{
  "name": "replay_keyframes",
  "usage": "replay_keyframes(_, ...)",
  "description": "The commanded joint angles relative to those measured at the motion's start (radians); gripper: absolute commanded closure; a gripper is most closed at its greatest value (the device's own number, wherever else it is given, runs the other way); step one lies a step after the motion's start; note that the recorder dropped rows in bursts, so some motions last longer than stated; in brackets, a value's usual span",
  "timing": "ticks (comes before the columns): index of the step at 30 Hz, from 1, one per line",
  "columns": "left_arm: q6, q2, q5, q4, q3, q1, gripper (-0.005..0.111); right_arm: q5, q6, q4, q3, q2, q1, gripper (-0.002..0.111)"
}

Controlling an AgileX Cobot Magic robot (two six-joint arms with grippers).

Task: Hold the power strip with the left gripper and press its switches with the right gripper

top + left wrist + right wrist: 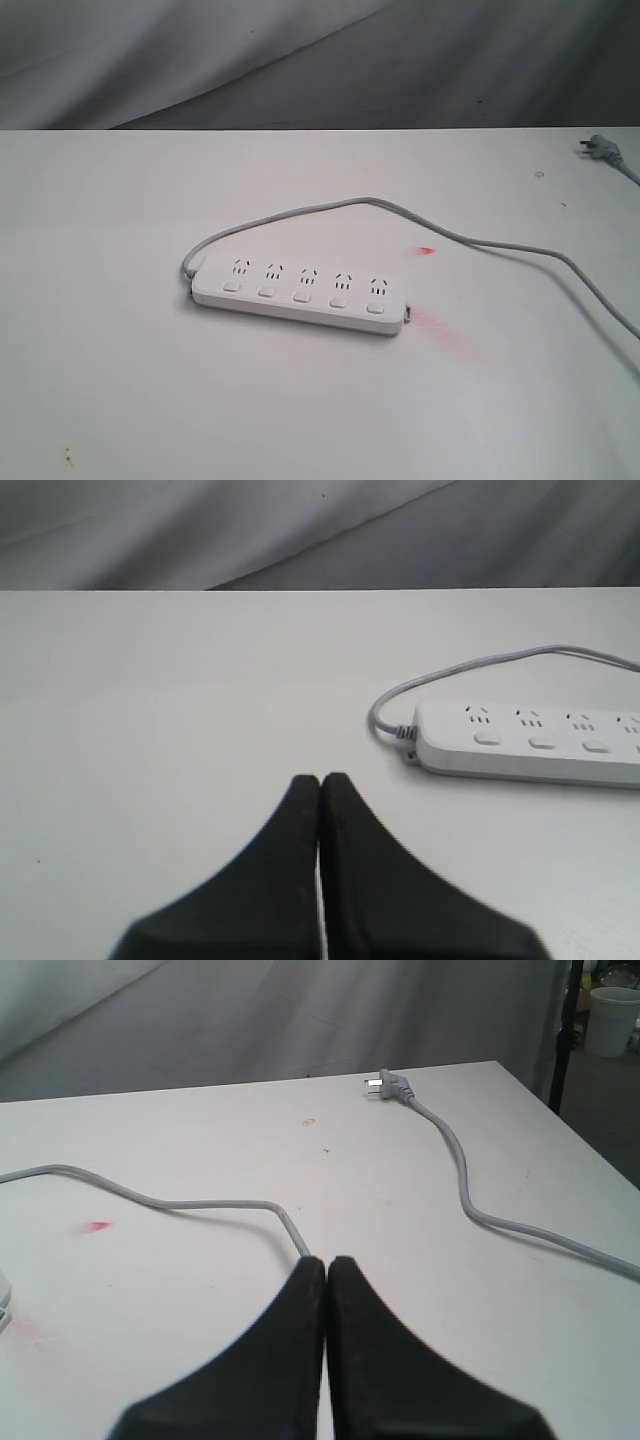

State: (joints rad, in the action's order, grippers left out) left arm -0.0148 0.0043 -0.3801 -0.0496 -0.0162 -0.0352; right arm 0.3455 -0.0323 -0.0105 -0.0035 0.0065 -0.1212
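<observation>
The white power strip [300, 294] lies flat in the middle of the white table, its row of small white switches [303, 296] below the sockets. Its grey cord [480, 242] loops from the strip's left end round the back and off to the right. No arm shows in the exterior view. In the left wrist view my left gripper [320, 779] is shut and empty, hanging over bare table, with the power strip [530, 742] apart from it. My right gripper [327, 1262] is shut and empty too, above the cord [240, 1204]. The strip's body is all but out of that view.
The cord's plug [597, 149] lies near the table's far right edge; the plug [388, 1085] also shows in the right wrist view. Red marks [438, 326] stain the table beside the strip's right end. A grey cloth backdrop [320, 60] hangs behind the table.
</observation>
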Motion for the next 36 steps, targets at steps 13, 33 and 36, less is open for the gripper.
replay_keyframes(13,0.306,0.378,0.002,-0.076,-0.445,-0.005,0.106,-0.004,0.001,0.011,0.004,-0.007,-0.005,0.108)
replay_keyframes(33,0.883,0.968,-0.236,-0.418,-0.876,0.185,0.106,-0.004,0.001,0.011,0.004,-0.007,-0.005,0.108)
replay_keyframes(36,1.161,0.995,-0.285,-0.638,-0.876,0.303,0.106,-0.004,0.001,0.011,0.004,-0.007,-0.005,0.108)
